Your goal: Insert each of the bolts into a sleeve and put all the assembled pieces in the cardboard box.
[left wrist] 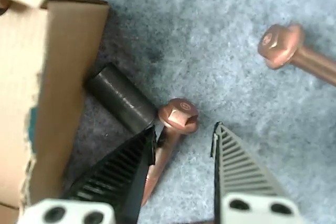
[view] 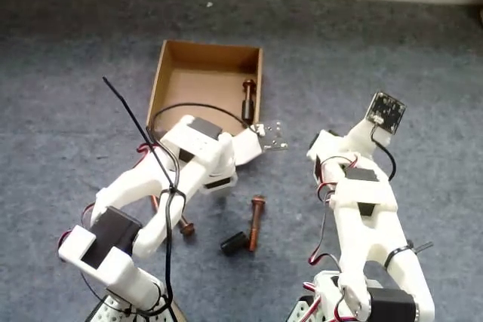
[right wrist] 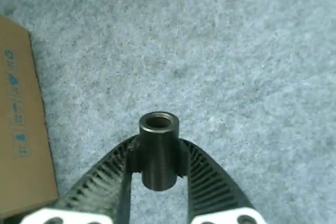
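Note:
My left gripper [left wrist: 184,129] is open just above the carpet. A copper bolt [left wrist: 173,129] lies between its fingers, head just past the tips. A dark sleeve [left wrist: 119,98] lies beside that bolt against a cardboard wall [left wrist: 58,87]. A second bolt [left wrist: 294,51] lies farther off. My right gripper [right wrist: 157,153] is shut on another dark sleeve [right wrist: 158,129], held upright with its bore showing. From above, the left gripper [view: 260,141] sits at the cardboard box's [view: 162,84] near right corner and the right gripper [view: 317,145] is a little to its right. A bolt in a sleeve [view: 247,99] lies inside the box.
On the grey carpet in front of the box lie a loose bolt [view: 256,222], a loose sleeve [view: 235,243] and another bolt [view: 172,216] partly under the left arm. A black cable [view: 139,126] arcs over that arm. Open carpet lies right of the right arm.

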Motion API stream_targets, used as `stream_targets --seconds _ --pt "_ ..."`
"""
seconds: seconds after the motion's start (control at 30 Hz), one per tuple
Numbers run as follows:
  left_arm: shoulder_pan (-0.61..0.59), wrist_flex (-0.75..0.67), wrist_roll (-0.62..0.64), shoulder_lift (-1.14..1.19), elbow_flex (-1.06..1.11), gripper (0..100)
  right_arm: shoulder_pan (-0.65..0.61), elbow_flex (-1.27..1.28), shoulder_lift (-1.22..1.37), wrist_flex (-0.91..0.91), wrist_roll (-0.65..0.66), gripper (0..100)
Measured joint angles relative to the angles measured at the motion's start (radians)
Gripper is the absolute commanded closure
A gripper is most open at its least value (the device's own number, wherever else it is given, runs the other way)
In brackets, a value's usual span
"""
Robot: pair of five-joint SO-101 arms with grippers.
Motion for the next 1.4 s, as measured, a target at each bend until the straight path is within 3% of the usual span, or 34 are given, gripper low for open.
stream_targets --seconds 0.23,0.47,0.6,0.8,1.0,1.13,1.4 --pt "-0.015 -0.023 0.0 0.052 -0.029 81 0.0 0.0 0.0 0.0 0.0 99.5" --pt "-0.006 0.046 -0.003 0.158 -0.138 100 0.0 0.0 0.0 0.0 0.0 99.5" --pt "0.021 0.092 -0.003 0.163 -0.157 100 0.0 0.006 0.0 0.0 0.0 99.5" --pt "0.032 0.118 0.098 0.144 -0.167 100 0.0 0.006 0.0 0.0 0.0 99.5" --pt "0.006 0.118 0.121 -0.072 -0.069 100 0.0 0.008 -0.028 0.0 0.0 99.5" --pt "-0.021 0.118 0.221 -0.261 0.011 100 -0.017 0.051 -0.163 0.038 0.0 99.5" --pt "-0.046 0.015 0.413 -0.64 0.215 100 -0.241 0.285 -0.591 0.089 0.184 99.5"
